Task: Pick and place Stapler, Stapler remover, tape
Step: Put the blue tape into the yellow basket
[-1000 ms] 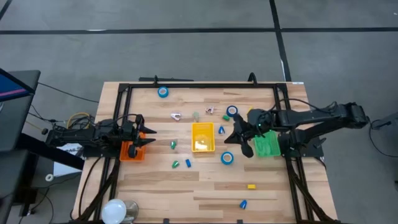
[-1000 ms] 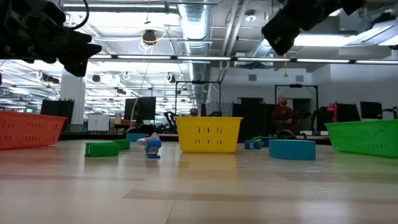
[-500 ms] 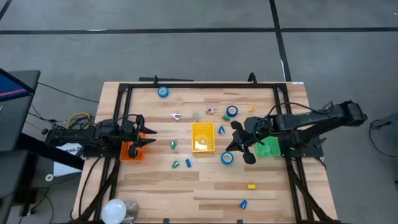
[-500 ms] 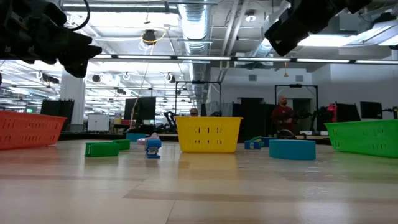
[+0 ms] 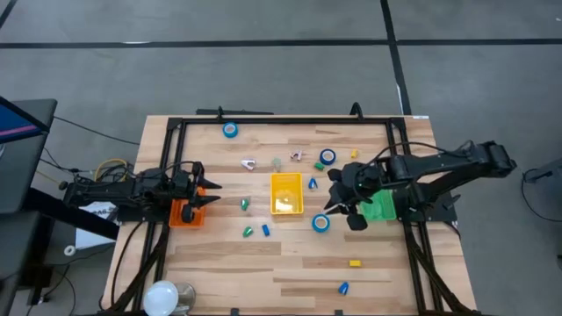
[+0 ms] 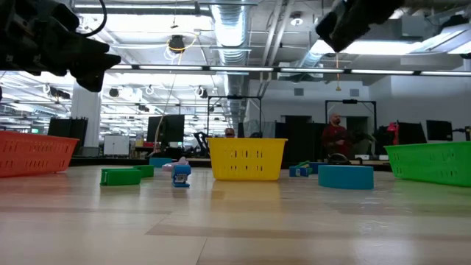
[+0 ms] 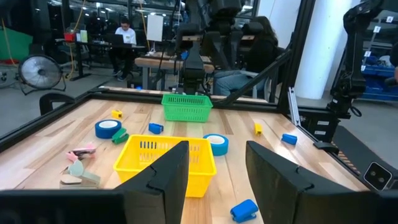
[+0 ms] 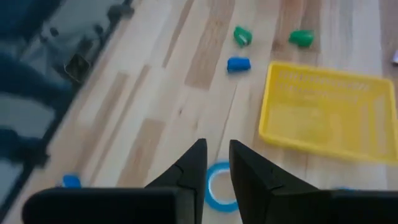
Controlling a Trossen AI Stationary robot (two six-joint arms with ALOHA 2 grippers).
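Three blue tape rolls lie flat on the wooden table: one near the far edge [image 5: 230,130], one right of the middle [image 5: 327,157], and one [image 5: 321,223] by the near right corner of the yellow basket [image 5: 286,193]. My right gripper [image 5: 335,208] hangs tilted downward high above that last roll [image 8: 217,190]. Its fingers [image 8: 216,149] are open by a narrow gap and hold nothing. My left gripper [image 5: 211,194] waits level over the orange basket [image 5: 186,213], open [image 7: 216,168] and empty. Small blue, green and pink pieces lie scattered; which is the stapler or the remover I cannot tell.
A green basket [image 5: 378,206] stands under my right arm. Small pieces [image 5: 248,232] lie left of the yellow basket and near the front edge [image 5: 355,262], [image 5: 343,287]. A light bulb [image 5: 162,297] sits at the near left corner. A black frame [image 5: 285,120] borders the table.
My right gripper has moved a little toward the near edge, closer to the tape roll by the near right corner of the yellow basket. It has also tipped. The left arm and all objects have stayed where they were.
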